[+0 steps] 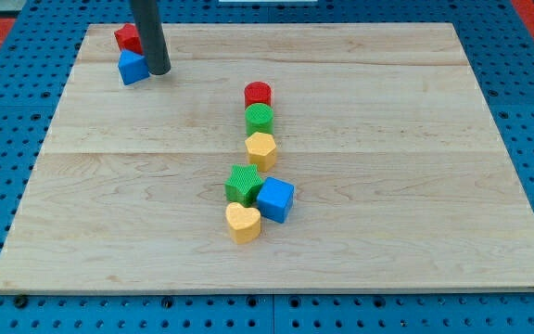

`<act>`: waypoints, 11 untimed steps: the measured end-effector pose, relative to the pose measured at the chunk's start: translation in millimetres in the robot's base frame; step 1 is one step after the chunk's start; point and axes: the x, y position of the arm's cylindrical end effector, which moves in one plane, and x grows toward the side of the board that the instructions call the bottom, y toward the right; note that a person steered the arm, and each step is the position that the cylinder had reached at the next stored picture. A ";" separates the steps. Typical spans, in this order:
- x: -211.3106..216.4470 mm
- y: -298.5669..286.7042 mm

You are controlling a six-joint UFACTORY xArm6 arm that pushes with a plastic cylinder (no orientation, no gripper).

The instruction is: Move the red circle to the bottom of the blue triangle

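The red circle (259, 94) lies near the middle of the wooden board (415, 167), at the top of a short column of blocks. The blue triangle (133, 67) lies at the view's top left, touching a red block (127, 38) just above it. My tip (158, 70) stands right beside the blue triangle, on its right side, far to the left of the red circle.
Below the red circle sit a green circle (260, 118) and a yellow block (261, 148). Lower down cluster a green star-like block (244, 184), a blue cube (275, 199) and a yellow heart (243, 223).
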 end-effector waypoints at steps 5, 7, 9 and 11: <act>2.9 155.0; 68.7 184.7; 46.9 26.5; 74.1 15.9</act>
